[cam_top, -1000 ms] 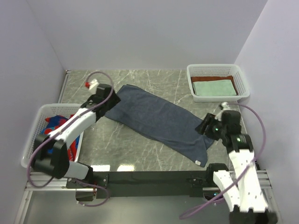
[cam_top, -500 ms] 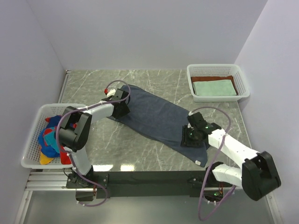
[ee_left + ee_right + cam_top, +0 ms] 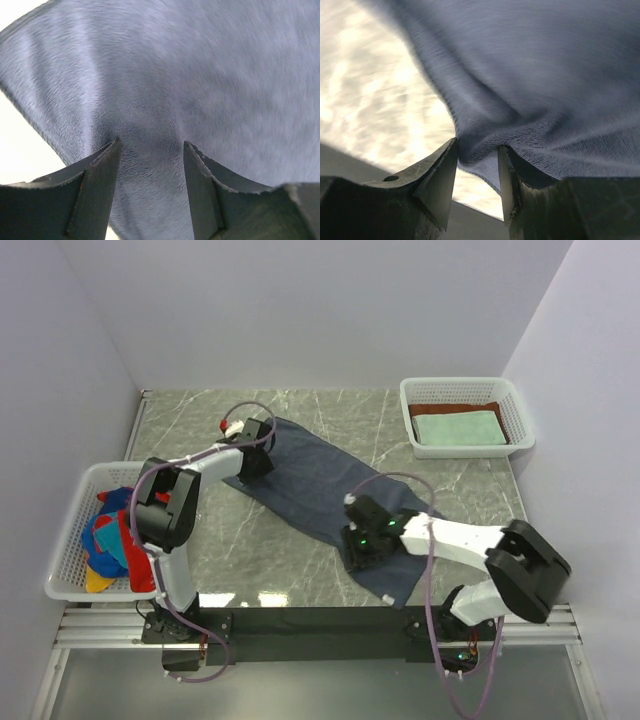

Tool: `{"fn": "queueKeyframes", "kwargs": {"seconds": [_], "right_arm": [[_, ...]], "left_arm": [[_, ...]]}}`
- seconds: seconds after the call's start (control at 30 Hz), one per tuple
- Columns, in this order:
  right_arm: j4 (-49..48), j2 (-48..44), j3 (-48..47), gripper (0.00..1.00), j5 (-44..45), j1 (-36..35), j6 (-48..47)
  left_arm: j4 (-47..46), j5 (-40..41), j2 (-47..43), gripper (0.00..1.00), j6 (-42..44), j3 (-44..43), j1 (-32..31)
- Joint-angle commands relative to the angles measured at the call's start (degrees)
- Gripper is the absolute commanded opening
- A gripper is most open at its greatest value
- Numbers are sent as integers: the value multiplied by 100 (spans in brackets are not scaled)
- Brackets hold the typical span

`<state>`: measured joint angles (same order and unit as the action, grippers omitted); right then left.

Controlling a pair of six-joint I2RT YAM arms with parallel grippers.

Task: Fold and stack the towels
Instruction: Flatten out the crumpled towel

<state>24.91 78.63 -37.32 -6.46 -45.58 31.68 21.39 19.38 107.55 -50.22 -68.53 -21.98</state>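
Note:
A large dark slate-blue towel (image 3: 320,485) lies diagonally across the marble table. My left gripper (image 3: 255,458) is at its far left corner. In the left wrist view (image 3: 151,142) the fingers are pressed into the cloth (image 3: 200,75), with creases running into the gap. My right gripper (image 3: 360,545) is at the towel's near edge. In the right wrist view (image 3: 477,142) it is part open around a bunched fold of the towel (image 3: 545,75), lifted just off the table.
A white mesh basket (image 3: 465,385) at the back right holds a folded mint-green towel (image 3: 457,428) on a rust-brown one (image 3: 503,410). A second white basket (image 3: 72,515) at the left holds bright patterned towels (image 3: 110,535). Walls close in on three sides.
My right gripper has come down onto the towel's right end and dragged it leftward, bunching the cloth. My left gripper moved onto the far left corner and stays there.

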Motion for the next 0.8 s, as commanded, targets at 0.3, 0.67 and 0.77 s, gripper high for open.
{"fn": "queueKeyframes", "kwargs": {"seconds": [0.3, 0.67, 0.77], "right_arm": [[-320, 2235, -3260, 45, -1683, -2296, -3], [463, 400, -2141, 45, 760, -612, -259], [480, 57, -1578, 45, 909, -39, -399]], "left_arm": [[779, -39, 1346, 66, 1163, -2365, 835], [164, -505, 13, 84, 1103, -1814, 774], [182, -523, -383, 88, 953, -1480, 590]]}}
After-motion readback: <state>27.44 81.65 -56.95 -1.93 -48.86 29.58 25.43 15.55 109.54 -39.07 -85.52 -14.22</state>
